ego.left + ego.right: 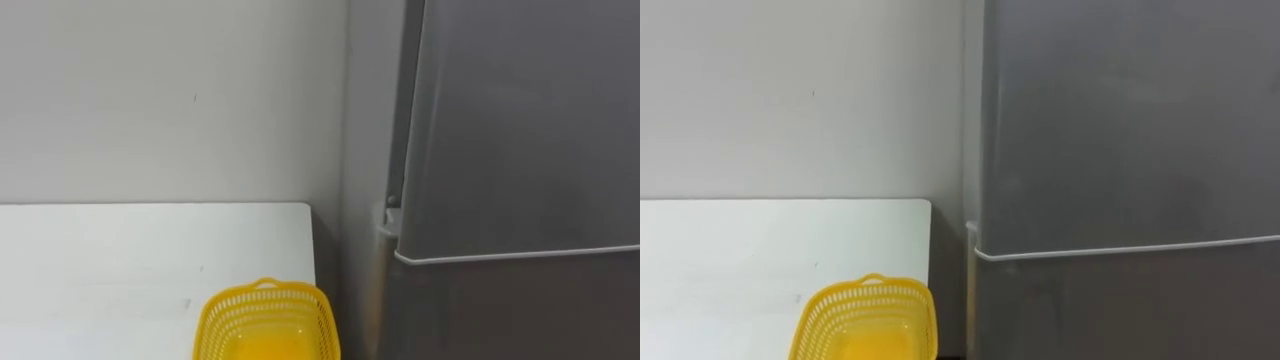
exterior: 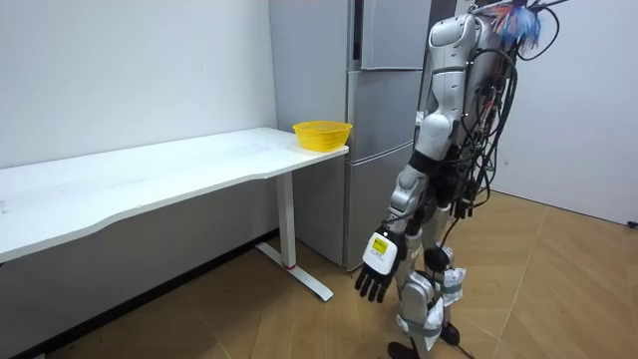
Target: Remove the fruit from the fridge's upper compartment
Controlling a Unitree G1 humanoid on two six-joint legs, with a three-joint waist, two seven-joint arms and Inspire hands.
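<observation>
A long white worktop (image 2: pixel 150 179) stands against the wall, its end just beside the grey fridge (image 2: pixel 381 140). 1 yellow mesh basket (image 2: pixel 322 134) sits on the corner nearest the fridge.

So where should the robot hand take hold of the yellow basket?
Take the yellow basket by its far rim, where a small handle loop stands up, coming down from above. It sits open side up at the white table's corner beside the fridge, so a sideways approach from the right looks cramped.
</observation>
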